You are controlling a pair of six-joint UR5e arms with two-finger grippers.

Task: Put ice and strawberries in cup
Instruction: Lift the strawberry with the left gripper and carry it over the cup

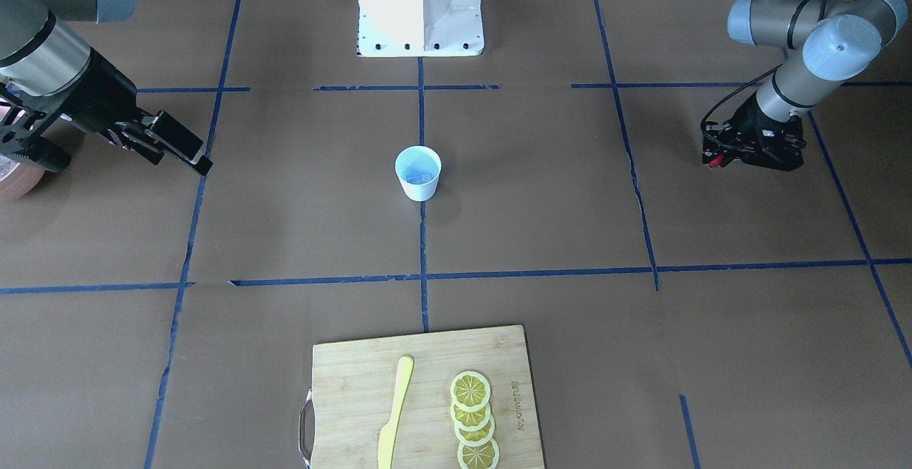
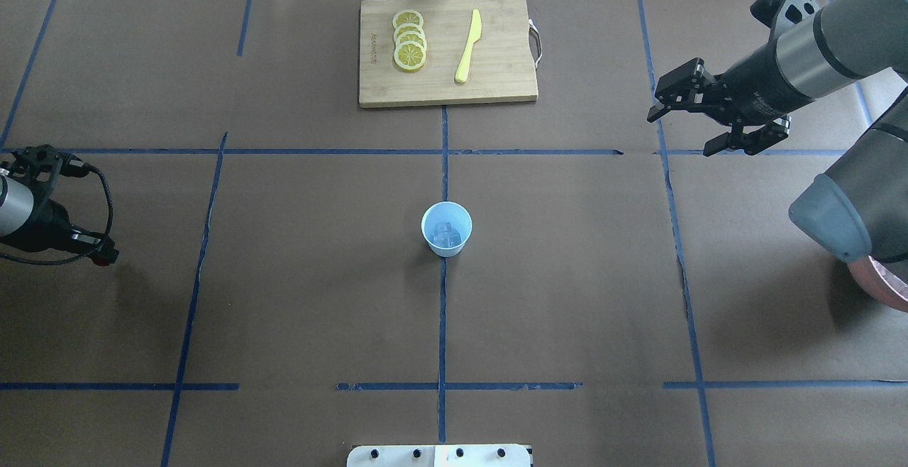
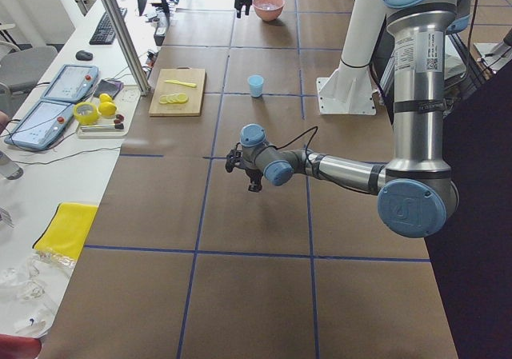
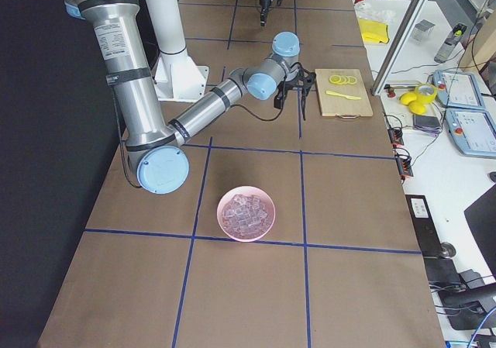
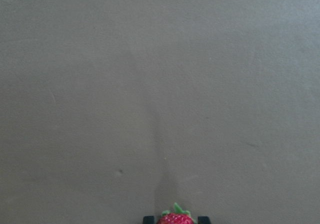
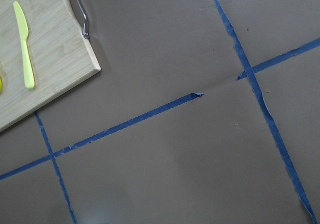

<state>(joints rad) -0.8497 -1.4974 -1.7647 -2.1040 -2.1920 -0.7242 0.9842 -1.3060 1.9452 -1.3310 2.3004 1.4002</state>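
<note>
left gripper [image 1: 715, 159] is clamped on the strawberry [image 5: 175, 218], well away from the cup [image 2: 446, 250]. ice [image 2: 447, 232] is already in the cup, so only the berry is left. right gripper [image 2: 679, 132] is spread apart, empty.

**Cup centre, board beyond**

You're seeing the cup [image 2: 446, 229] sitting mid-table with ice [image 2: 447, 233] lying in it. The cutting board [image 2: 500, 73] is lying beyond it, carrying lemon slices [image 2: 409, 40] robot-left of the knife [image 2: 467, 47]. The bowl [image 4: 220, 212] is sitting on the robot's right.
</note>
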